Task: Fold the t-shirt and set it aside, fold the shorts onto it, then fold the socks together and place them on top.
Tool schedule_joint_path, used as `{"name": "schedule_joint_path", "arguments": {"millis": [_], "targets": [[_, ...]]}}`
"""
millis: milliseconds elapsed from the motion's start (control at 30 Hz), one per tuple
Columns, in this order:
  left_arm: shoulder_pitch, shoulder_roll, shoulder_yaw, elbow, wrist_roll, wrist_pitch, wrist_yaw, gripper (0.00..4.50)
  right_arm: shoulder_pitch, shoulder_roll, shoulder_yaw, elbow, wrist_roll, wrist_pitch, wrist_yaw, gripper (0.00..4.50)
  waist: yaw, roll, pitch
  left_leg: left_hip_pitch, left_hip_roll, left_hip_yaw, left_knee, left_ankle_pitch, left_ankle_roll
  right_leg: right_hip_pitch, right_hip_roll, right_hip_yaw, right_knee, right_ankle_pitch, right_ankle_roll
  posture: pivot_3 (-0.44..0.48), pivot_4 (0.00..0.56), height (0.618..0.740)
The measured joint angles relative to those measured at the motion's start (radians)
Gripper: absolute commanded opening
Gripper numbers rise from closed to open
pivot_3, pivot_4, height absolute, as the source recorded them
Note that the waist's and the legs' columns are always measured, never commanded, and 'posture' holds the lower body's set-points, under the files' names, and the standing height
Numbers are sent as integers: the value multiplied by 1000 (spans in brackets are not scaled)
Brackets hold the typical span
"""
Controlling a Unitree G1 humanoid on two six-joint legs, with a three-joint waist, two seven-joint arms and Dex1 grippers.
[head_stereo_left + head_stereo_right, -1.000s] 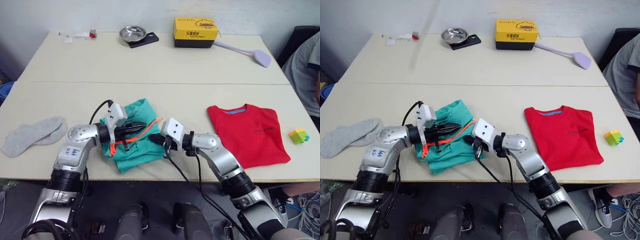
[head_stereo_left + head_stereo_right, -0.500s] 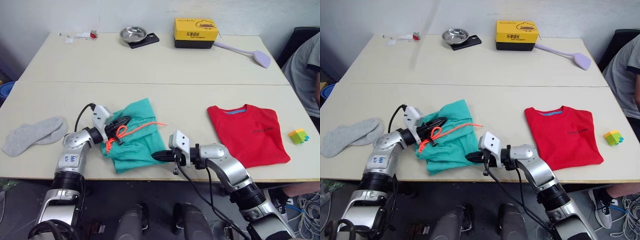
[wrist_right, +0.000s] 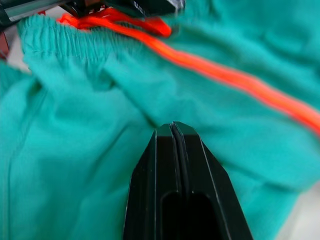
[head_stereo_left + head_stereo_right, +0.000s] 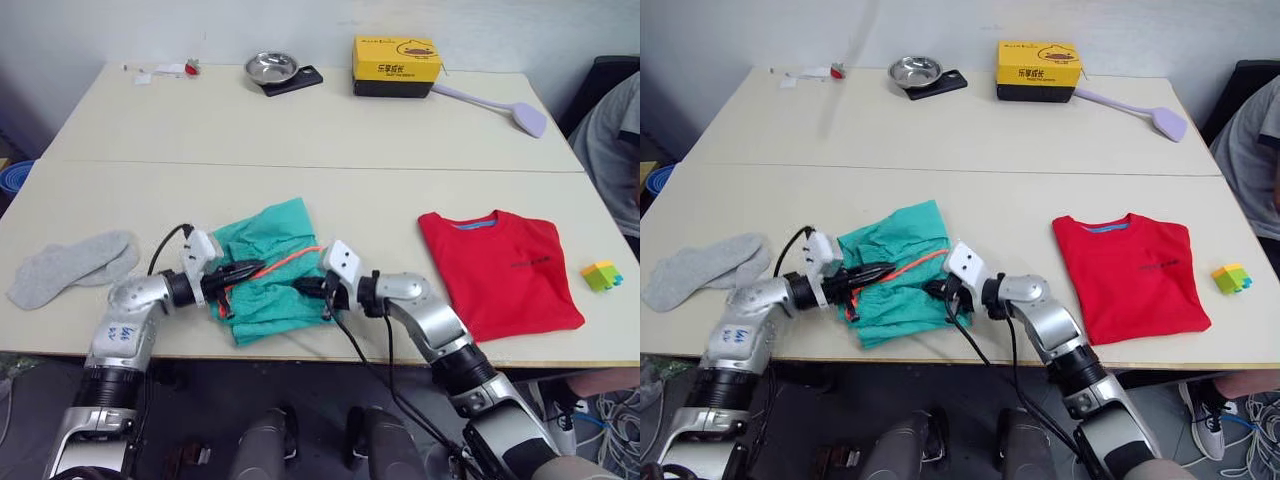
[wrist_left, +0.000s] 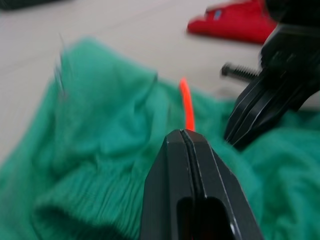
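The teal-green shorts (image 4: 268, 275) lie crumpled near the table's front edge, their orange drawstring (image 5: 187, 104) running across the top. My left gripper (image 4: 256, 268) reaches in from the shorts' left side and is shut and empty, over the drawstring at the waistband. At the shorts' right edge my right gripper (image 4: 304, 288) is shut, its tip resting on the teal fabric (image 3: 100, 150). The red t-shirt (image 4: 502, 268) lies folded flat to the right. A pair of grey socks (image 4: 68, 268) lies at the far left.
On the far table stand a yellow box (image 4: 396, 65), a metal bowl (image 4: 270, 67) and a purple spatula (image 4: 522, 112). A coloured toy block (image 4: 601, 275) sits right of the t-shirt. A person's arm (image 4: 612, 140) is at the right edge.
My right gripper has moved from the shorts' front right corner up to their right edge. My left gripper has come down and forward, and the drawstring now lies straighter across the shorts.
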Motion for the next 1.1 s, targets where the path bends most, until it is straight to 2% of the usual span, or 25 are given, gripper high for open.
{"name": "schedule_joint_path", "arguments": {"millis": [133,233,267,333,400,500,600,633,733,1100], "targets": [[34,4,35,17,31,-96,57,0,54,-41,-24,-48,14,-42,10,34,0,0,0,1,0,-1,-2,0,-1,0,-1,0,0,0,0,0,150,740],[95,19,108,-11,-61,-65,6,0,112,-69,-120,-149,139,38,43,537,-4,1,1,0,1,-1,-3,0,-1,-2,-1,1,-1,0,0,0,150,740],[127,39,134,-44,-121,-27,-40,172,117,-97,-160,-209,212,112,61,912,-4,1,1,0,1,-1,-4,0,-1,-2,-1,1,-1,0,0,0,150,740],[156,99,159,-96,-177,35,-100,547,97,-142,-234,-280,316,262,57,1547,-1,1,1,0,1,-2,-4,0,-1,-2,-1,1,-2,0,-1,0,150,740],[162,165,192,-141,-211,89,-137,1202,52,-201,-285,-319,412,456,41,2316,0,2,2,0,1,-2,-3,-1,1,-1,-2,1,-2,0,-1,0,150,740],[172,213,247,-200,-265,143,-165,2143,-28,-290,-276,-312,477,727,25,3313,0,4,3,0,1,-2,-4,-4,5,-1,-2,1,-4,0,-2,0,150,740],[245,232,258,-259,-281,175,-196,3122,-149,-236,-286,-187,501,961,-53,4352,-10,5,4,0,1,0,-8,-3,4,-4,-2,2,-5,0,-3,0,150,740],[261,231,254,-269,-281,176,-203,3457,-177,-207,-287,-146,501,1000,-75,4500,-10,5,4,-1,1,0,-9,0,-1,-5,-2,2,-5,0,-3,0,150,740],[284,223,254,-282,-281,175,-201,4426,-237,-128,-290,-54,499,1041,-113,4500,-7,6,4,-2,1,1,-12,2,-4,-8,-1,1,-3,-1,-4,0,150,740],[328,193,278,-342,-281,110,-204,4488,-416,89,-283,244,429,995,-183,4500,-40,4,3,1,3,4,-12,3,0,-8,1,3,1,0,-4,0,150,740]]}}
